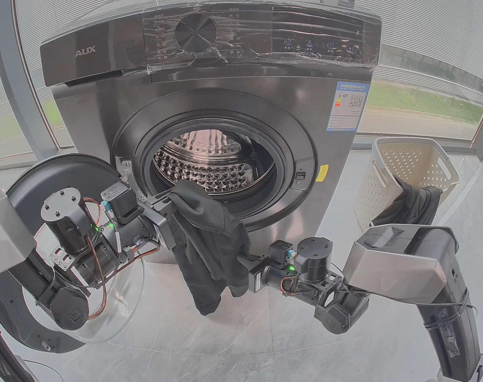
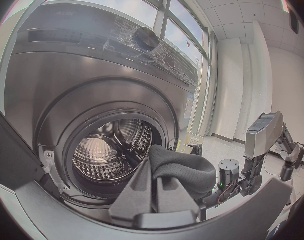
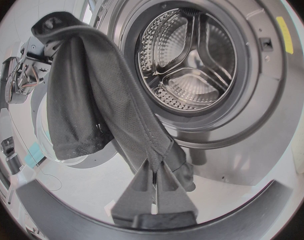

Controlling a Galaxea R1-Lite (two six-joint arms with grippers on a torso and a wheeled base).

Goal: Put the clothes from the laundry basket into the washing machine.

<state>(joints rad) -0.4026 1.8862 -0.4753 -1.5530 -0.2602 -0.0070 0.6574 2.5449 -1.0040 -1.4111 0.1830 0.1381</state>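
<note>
dark garment strung between both hands at the open washing machine

head view: the left hand is closed on the garment's top edge at the drum mouth and the right hand is clamped on a lower fold, likely so the hanging part can be lifted to the drum too; another dark piece hangs from the laundry basket to the machine's right. a blue-and-white label, a yellow sticker and a maker's mark sit on the front, their print left unread. left wrist view: the left hand is pinched shut, with cloth draped over it. right wrist view: the right hand is shut on a seam, the rest hanging before the drum.
</note>
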